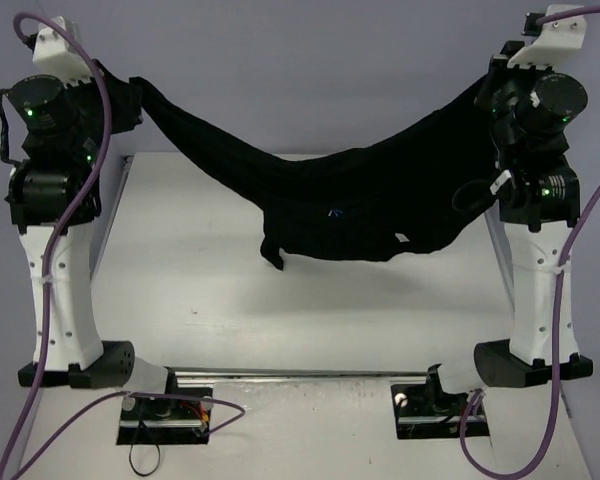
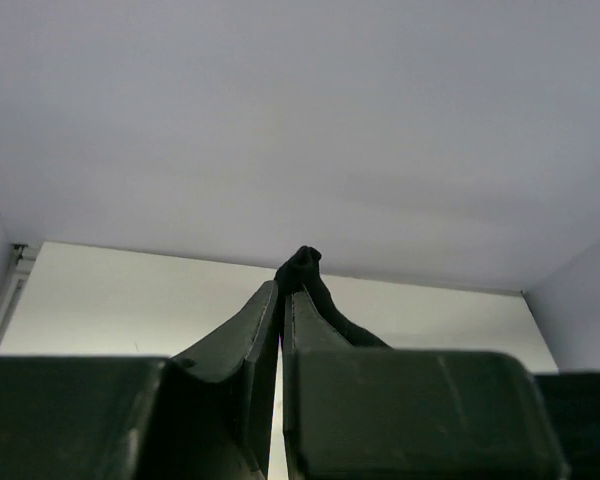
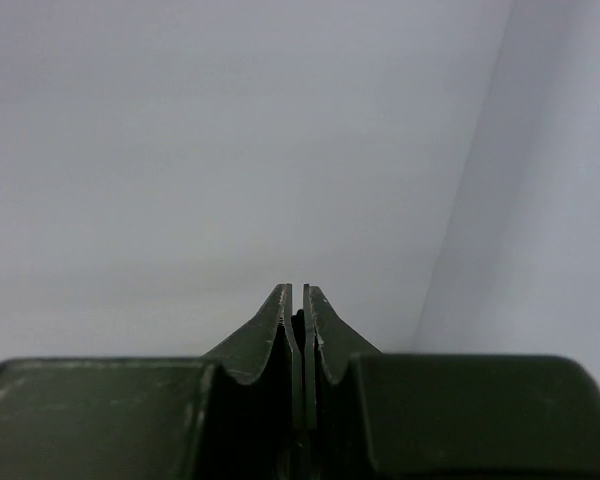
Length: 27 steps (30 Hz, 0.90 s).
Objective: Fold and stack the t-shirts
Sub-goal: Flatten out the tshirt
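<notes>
T-shirt (image 1: 360, 195) sags above the tabletop (image 1: 180, 290), gripped by left end effector (image 2: 281, 298) and right end effector (image 3: 293, 298); lowering both evenly should flatten it.

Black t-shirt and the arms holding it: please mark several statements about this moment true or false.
1. The plain black soft fabric t-shirt lies folded flat on the white table. False: it hangs stretched between the raised left arm and right arm, sagging in the middle.
2. The left jaws are shut on a bunch of the shirt's fabric. True.
3. The right jaws stand wide open. False: they are shut, with a sliver of dark fabric between them.
4. A small blue mark shows on the shirt's hanging middle. True.
5. A second garment lies on the table. False: this shirt is the only garment in view.
</notes>
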Available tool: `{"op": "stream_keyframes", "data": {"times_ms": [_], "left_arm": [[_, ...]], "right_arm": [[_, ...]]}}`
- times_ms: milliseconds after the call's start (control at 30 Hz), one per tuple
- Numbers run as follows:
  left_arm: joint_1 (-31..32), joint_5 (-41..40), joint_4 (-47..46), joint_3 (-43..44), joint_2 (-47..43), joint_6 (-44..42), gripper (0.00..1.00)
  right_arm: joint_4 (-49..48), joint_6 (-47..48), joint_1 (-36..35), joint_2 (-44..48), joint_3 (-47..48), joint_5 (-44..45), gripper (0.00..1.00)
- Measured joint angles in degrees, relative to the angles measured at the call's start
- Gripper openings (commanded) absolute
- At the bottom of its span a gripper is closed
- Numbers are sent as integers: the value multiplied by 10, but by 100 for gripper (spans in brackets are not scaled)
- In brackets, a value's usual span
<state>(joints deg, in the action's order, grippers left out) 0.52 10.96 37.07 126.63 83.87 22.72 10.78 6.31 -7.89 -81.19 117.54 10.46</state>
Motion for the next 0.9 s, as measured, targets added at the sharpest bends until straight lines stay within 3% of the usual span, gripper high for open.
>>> {"op": "stream_keyframes", "data": {"times_ms": [233,400,500,567,667,800,900], "left_arm": [[52,-91,17,-110,-112,-42,0],[56,-159,-31,-295,-167,-56,0],[56,-195,-52,-414,-180,-60,0],[56,-210,-75,-479,-161,-61,0],[56,-222,-88,-545,-127,-62,0],[56,-230,-100,-567,-105,-68,0],[56,-235,-115,-553,-102,-76,0]], "right_arm": [[-19,-17,0,-105,66,-77,7],[-22,-31,-10,-260,77,-134,10],[-19,-34,-25,-368,80,-148,28],[-12,-39,-38,-431,80,-149,47],[5,-53,-54,-497,76,-150,58],[17,-74,-68,-498,40,-145,59],[-1,-100,-69,-411,-77,-138,59]]}}
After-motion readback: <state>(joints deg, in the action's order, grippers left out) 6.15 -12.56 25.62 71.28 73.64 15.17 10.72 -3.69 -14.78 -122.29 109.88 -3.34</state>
